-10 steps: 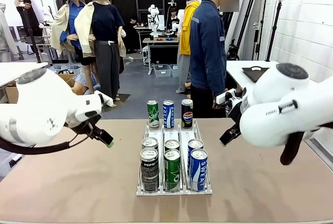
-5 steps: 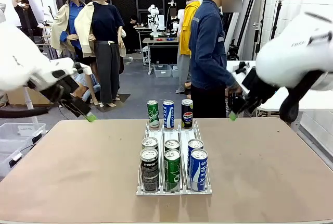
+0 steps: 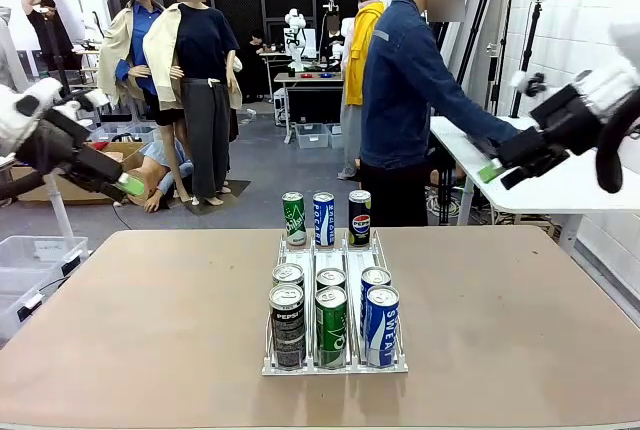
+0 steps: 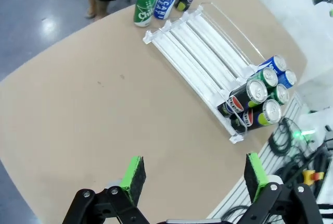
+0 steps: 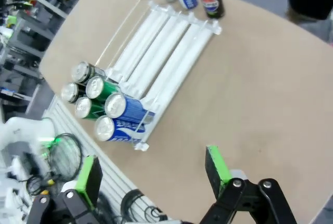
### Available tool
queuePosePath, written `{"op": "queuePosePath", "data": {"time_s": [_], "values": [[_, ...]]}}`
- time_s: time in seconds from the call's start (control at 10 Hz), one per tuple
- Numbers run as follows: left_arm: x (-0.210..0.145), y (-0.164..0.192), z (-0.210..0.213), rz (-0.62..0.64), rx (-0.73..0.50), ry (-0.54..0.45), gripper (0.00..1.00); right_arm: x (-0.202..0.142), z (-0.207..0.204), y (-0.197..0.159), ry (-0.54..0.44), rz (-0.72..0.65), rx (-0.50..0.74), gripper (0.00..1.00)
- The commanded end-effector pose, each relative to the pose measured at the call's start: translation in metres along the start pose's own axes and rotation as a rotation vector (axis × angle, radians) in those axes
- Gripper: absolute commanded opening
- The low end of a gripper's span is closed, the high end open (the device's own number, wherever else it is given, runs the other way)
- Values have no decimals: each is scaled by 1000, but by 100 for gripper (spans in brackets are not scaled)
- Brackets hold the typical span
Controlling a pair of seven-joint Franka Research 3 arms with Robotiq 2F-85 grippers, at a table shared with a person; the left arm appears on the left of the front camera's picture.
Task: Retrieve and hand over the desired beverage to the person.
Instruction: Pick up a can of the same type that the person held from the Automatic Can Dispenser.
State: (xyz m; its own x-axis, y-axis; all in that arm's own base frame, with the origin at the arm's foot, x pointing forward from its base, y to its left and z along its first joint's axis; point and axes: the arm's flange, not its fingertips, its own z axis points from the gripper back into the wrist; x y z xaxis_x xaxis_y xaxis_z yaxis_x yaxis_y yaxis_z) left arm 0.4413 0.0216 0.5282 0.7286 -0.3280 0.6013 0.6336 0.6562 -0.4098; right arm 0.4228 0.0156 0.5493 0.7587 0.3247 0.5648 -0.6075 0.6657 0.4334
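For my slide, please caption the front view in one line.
Open, the left gripper and right gripper hover beside the table; six cans in the rack, three behind, the person beyond.

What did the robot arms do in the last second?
Both arms lifted and swung outward from the rack: the left gripper went left, the right gripper right. Both stayed open, holding nothing. The person reached toward the side table. The cans and rack did not move.

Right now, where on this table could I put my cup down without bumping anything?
Bare tabletop lies left of the clear rack, out to the table edge, and a like patch right of it. The middle is crowded: six cans at the rack's near end, three cans at its far end.
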Motion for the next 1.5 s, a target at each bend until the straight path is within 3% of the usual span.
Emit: {"op": "queuePosePath", "data": {"time_s": [0.0,0.5,1.0,1.4], "values": [[-11,30,15,63,-137,-129,100,-13,24,-32,-52,-10,171,100],[-45,77,48,256,-219,-343,100,-67,61,-103,-234,-76,354,100],[-68,128,61,339,-251,-344,100,-108,69,-142,-306,-115,416,100],[-80,137,63,339,-263,-376,100,-118,69,-161,-338,-145,455,100]]}}
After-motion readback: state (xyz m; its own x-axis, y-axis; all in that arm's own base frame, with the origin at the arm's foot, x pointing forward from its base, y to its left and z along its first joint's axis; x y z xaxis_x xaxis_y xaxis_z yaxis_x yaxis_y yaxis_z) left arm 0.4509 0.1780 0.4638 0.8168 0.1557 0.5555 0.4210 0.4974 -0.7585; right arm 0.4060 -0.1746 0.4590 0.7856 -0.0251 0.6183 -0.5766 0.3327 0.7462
